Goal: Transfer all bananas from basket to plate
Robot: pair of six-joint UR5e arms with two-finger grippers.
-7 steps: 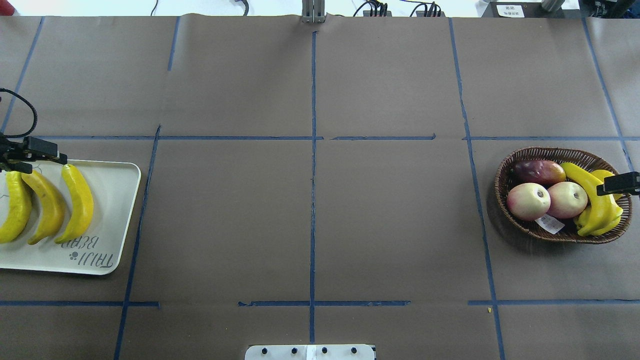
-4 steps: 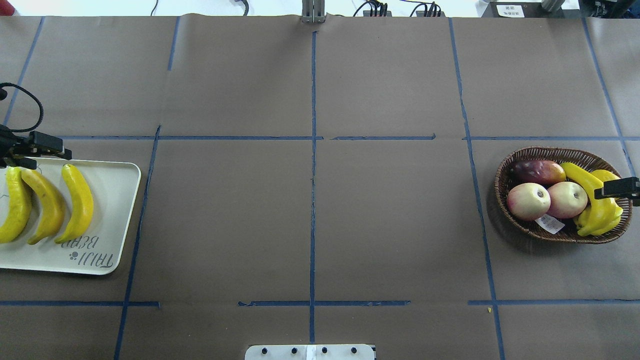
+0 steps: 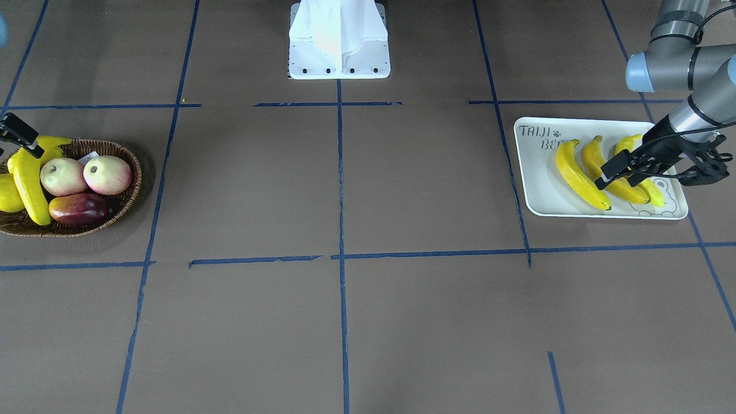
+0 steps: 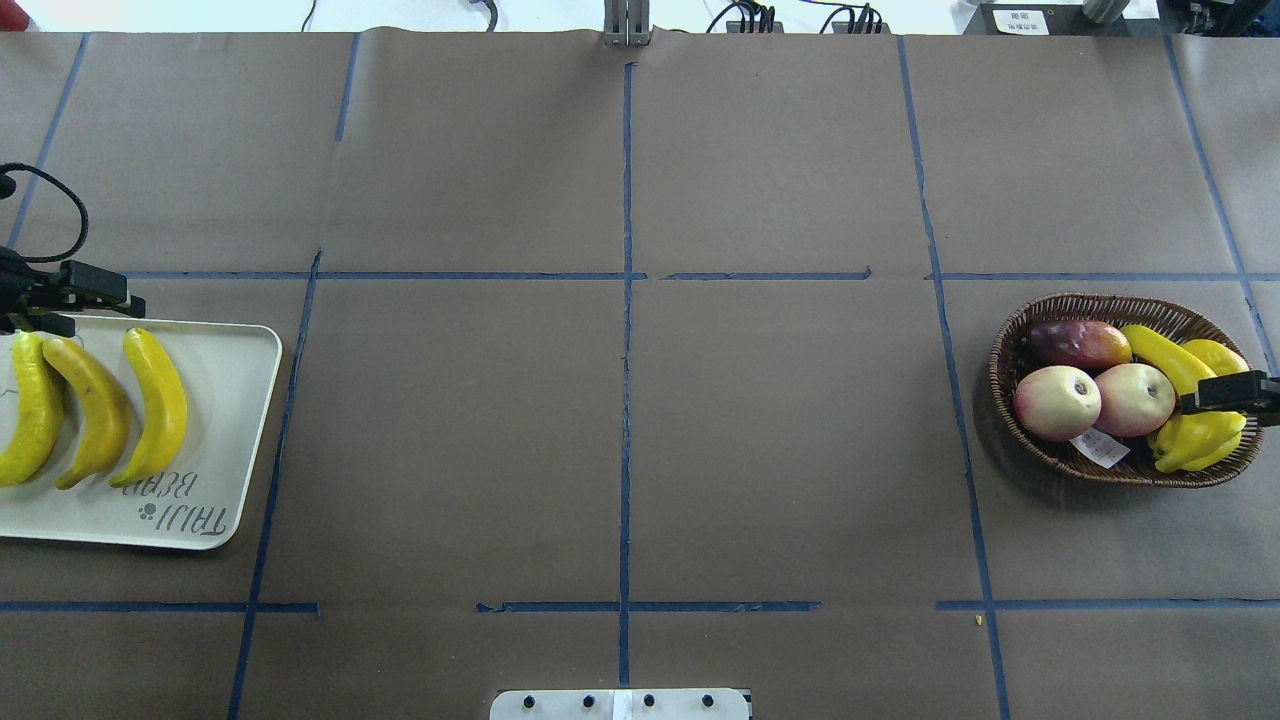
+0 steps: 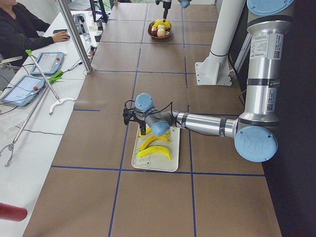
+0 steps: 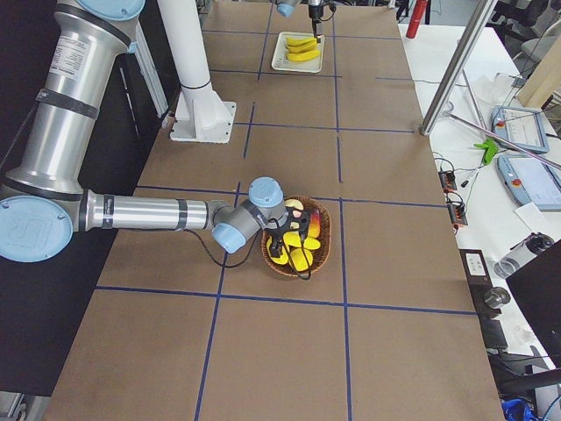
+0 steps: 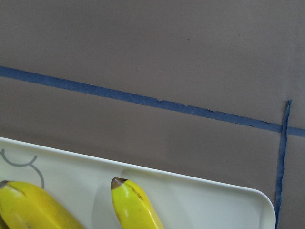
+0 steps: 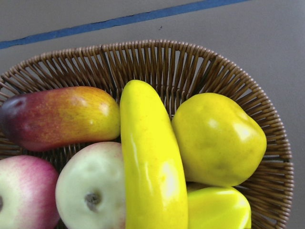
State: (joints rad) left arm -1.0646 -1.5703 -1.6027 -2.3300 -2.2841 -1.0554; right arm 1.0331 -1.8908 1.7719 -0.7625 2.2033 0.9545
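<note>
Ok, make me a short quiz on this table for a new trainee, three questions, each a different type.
1. How many bananas lie on the plate?
2. Which claw hangs over the basket? A, the left one. B, the right one. C, neither.
3. True or false: the basket has no banana left in it.

Key
1. Three.
2. B, the right claw.
3. False: one banana lies in it, beside two apples.
</note>
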